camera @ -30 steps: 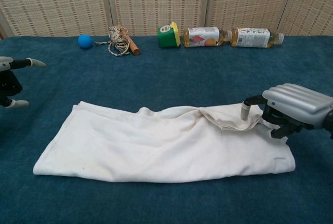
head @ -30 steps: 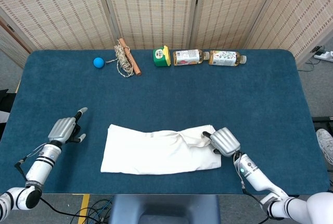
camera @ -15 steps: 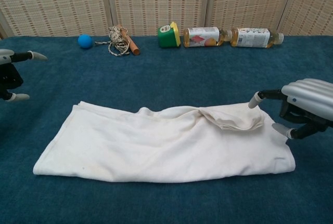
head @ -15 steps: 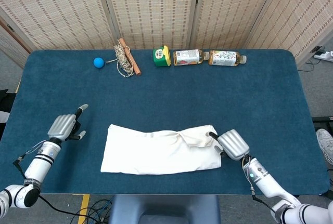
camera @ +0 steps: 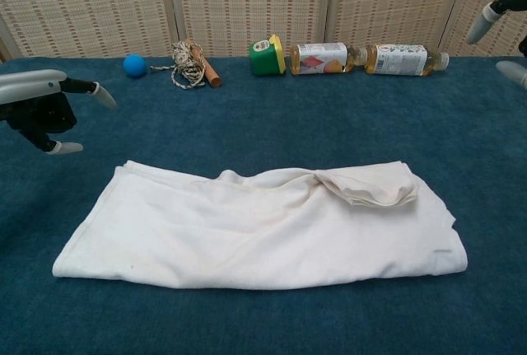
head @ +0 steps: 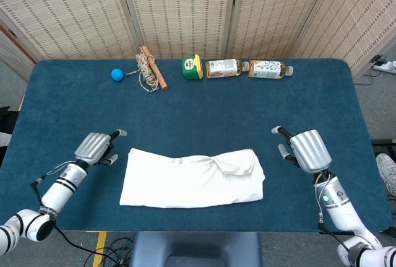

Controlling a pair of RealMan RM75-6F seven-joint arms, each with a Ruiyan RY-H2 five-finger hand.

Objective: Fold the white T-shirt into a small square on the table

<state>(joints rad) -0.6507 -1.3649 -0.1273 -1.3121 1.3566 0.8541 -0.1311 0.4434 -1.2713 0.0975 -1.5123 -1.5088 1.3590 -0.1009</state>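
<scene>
Nearest the front edge of the table (head: 185, 118), the white T-shirt (head: 192, 178) is laid flat as a long, narrow band, its lower hem running close to that edge. A loose fold is bunched at its upper right corner, and the right end is slightly ragged in outline.

Just off the shirt's left end, the left hand (head: 96, 147) is held above the blue cloth, released, with fingers spread and nothing grasped; a narrow strip of bare table is seen between it and the shirt. To the right, the right hand (head: 305, 150) is raised clear of the shirt, likewise released with fingers apart and empty, and a wider gap of bare cloth is left between it and the shirt's right edge.

Beyond the shirt, a broad stretch of blue surface is left open across the middle of the table.

Along the far edge a row is set: a blue ball (head: 117, 74), a bundle of cord on a stick (head: 150, 69), a green container (head: 192, 67), and two bottles (head: 247, 68) lying on their sides end to end.
</scene>
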